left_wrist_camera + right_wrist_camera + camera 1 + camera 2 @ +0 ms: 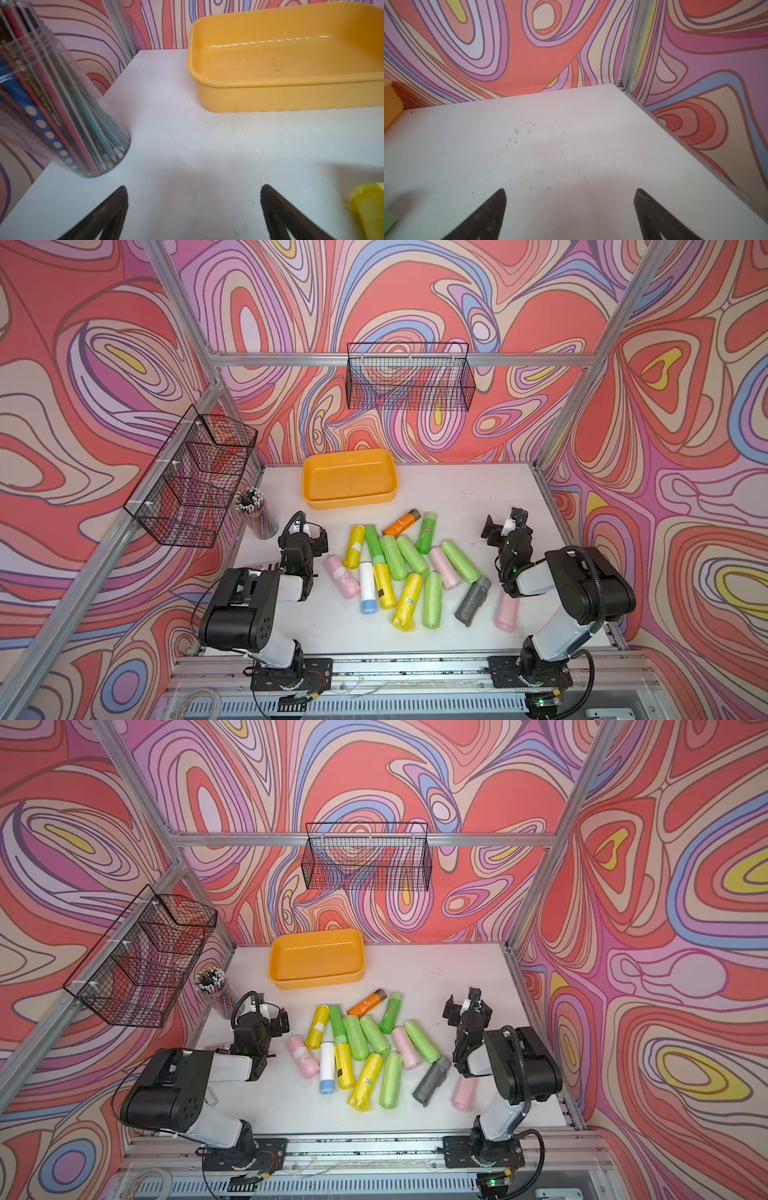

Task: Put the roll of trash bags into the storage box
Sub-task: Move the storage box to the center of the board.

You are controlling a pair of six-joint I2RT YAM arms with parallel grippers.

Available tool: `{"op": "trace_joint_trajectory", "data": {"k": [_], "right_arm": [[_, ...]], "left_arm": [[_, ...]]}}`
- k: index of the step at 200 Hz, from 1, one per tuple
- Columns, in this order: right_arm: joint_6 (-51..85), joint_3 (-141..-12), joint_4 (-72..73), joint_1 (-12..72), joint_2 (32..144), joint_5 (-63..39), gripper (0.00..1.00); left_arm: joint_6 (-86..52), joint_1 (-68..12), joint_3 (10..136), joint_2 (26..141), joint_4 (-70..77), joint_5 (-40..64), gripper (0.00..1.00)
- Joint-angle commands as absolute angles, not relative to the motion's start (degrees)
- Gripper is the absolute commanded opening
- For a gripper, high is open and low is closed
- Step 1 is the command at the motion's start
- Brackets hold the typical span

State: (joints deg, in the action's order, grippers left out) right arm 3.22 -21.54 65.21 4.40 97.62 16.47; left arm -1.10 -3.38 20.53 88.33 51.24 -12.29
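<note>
Left wrist view, pencil jar (62,104) near storage box (291,97), yellow roll (369,207) nearby

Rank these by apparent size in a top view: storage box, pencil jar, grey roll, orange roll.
1. storage box, largest.
2. pencil jar.
3. grey roll.
4. orange roll: looks smaller than the grey one, but lies farther from the camera, so these two are unsure.

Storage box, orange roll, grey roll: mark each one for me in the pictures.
storage box (291,97): left wrist view, on its near outer wall, below the rim.
orange roll (401,522): in a top view, on the middle of its body.
grey roll (473,600): in a top view, on the middle of its body.
</note>
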Motion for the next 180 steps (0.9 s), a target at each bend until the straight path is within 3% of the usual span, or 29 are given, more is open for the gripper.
{"op": "trace_joint_trajectory", "data": {"k": [1, 180], "right_arm": [[2.45, -21.47, 66.71, 4.13, 98.0, 16.17, 0.98], [2.02, -21.8, 66.1, 4.39, 98.09, 16.86, 0.98]], "left_arm": [[-0.13, -3.6, 20.61, 88.64, 53.51, -10.69, 1.0], [-0.89, -1.05, 22.32, 88.33, 49.66, -3.96, 1.0]]}}
